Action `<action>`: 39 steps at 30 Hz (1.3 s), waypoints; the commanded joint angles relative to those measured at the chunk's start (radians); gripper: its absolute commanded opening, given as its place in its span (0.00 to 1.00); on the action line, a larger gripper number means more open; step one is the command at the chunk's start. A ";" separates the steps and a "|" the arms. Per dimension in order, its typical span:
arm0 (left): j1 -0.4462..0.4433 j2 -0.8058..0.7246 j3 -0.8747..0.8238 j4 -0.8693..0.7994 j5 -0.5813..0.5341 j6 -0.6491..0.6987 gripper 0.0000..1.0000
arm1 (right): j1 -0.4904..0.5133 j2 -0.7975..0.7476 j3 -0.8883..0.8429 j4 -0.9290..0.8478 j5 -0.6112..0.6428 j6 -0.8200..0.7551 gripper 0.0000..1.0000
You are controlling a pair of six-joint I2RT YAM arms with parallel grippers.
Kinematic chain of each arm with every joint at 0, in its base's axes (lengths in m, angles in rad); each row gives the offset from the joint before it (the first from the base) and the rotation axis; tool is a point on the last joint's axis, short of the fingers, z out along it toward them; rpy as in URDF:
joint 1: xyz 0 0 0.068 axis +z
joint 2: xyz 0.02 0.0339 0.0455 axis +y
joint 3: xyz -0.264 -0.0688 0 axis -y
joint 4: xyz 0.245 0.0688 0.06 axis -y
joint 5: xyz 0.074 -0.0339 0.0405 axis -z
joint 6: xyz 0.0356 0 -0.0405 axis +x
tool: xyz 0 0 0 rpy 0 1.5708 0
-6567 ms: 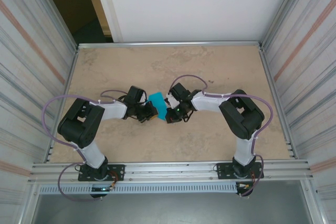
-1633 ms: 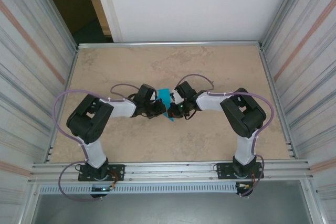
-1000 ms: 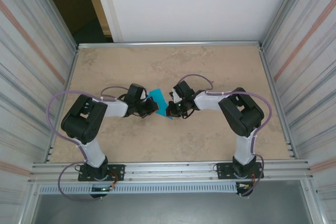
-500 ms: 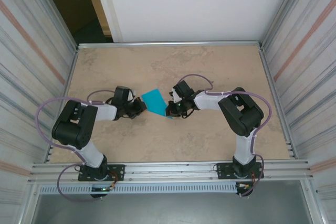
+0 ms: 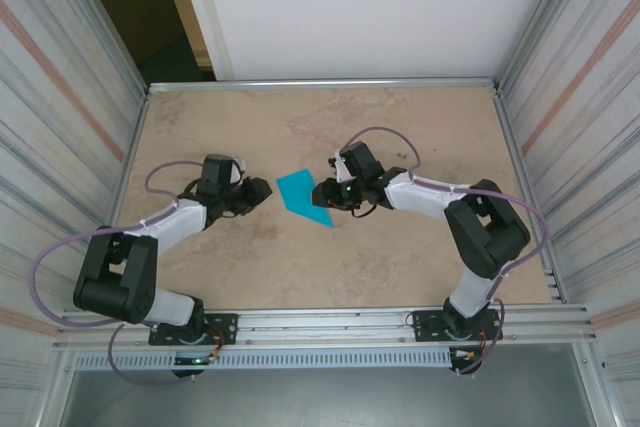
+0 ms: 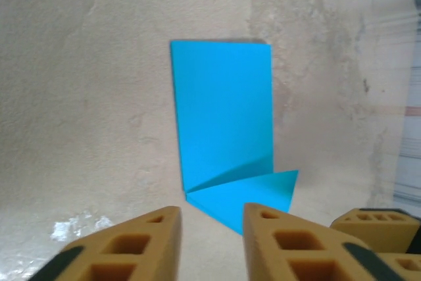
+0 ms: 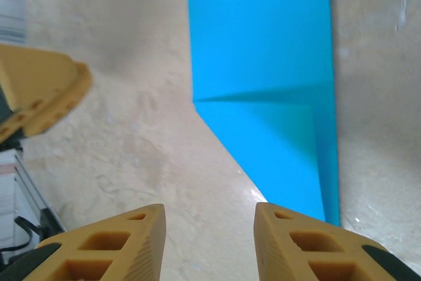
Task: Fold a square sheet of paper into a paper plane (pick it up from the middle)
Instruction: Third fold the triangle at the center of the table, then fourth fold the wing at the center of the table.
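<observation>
Square sheet of paper (image 5: pixel 303 196) lies flat near the middle of the desk (image 5: pixel 400 127), about midway between the far and near edges. It is folded into a narrower strip with one end turned over on a slant, which leaves a sharp tip pointing toward the near edge.

On the left side of the desk, the left gripper (image 5: pixel 262 190) sits low and faces the sheet from just beside it. In the left wrist view its jaws (image 6: pixel 210 218) stand apart with only bare desk between them, and the paper (image 6: pixel 220 110) is ahead of them, untouched.

Past the sheet, the right gripper (image 5: pixel 322 192) faces it from the other side, close to the slanted end. Its jaws (image 7: pixel 209 218) are also parted and hold nothing, with the paper (image 7: pixel 263 44) running down beside one finger.

The sheet probably rests free so the desk keeps it flat. The two arms flank it, ready to take opposite edges for the next crease.
</observation>
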 commanded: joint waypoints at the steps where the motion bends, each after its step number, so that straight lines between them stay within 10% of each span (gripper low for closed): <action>1: -0.004 -0.014 -0.018 0.016 0.069 -0.044 0.39 | -0.008 0.010 -0.003 -0.013 0.014 -0.043 0.40; 39: -0.109 0.266 0.047 0.123 0.079 -0.255 0.34 | -0.047 0.230 0.032 -0.024 -0.002 -0.004 0.16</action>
